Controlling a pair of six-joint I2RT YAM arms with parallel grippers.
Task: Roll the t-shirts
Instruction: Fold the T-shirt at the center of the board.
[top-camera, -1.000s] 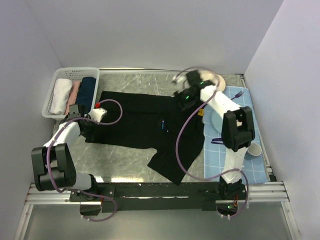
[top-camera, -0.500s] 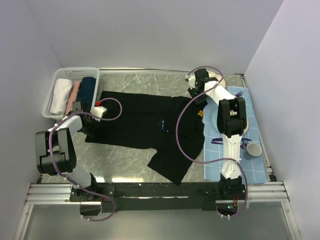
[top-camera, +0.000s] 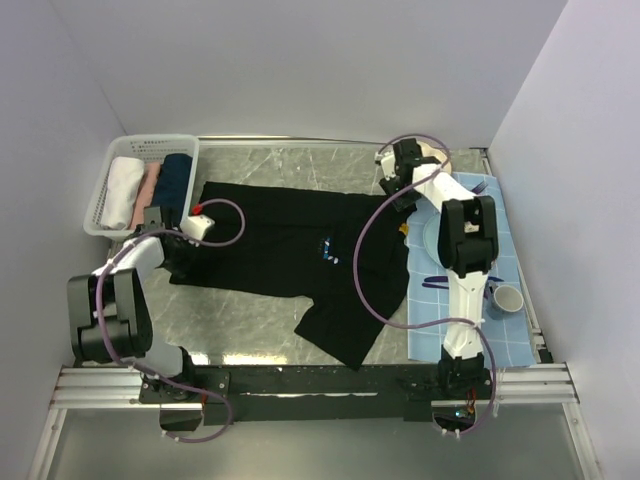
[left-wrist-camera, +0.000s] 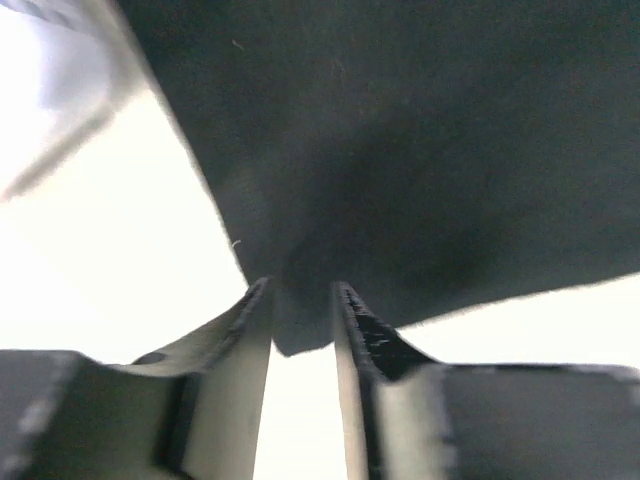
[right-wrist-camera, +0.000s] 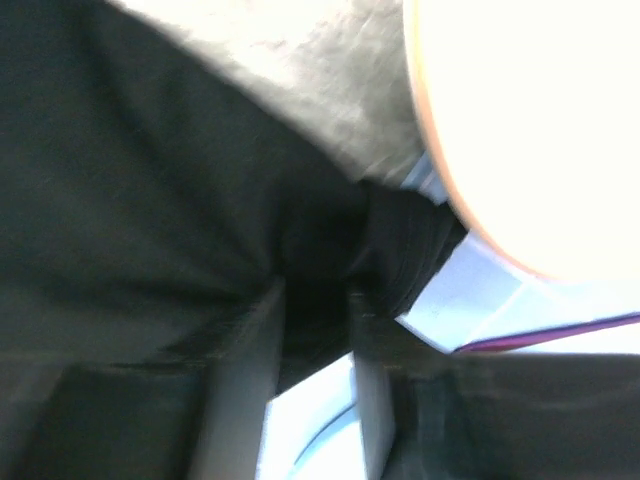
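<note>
We've got plain pale walls (top-camera: 300, 60) boxing in three sides here, a grey marble-look worktop (top-camera: 240, 320) in the middle, and a metal rail (top-camera: 100, 390) along the near edge. Lighting's even, pretty soft.

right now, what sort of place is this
Likely a robot test cell staged as a home chore corner: plain white walls box in the tabletop, a black short-sleeved cloth t-shirt lies spread beside a white plastic slotted basket of rolled cloths, with a blue checked placemat opposite.
</note>
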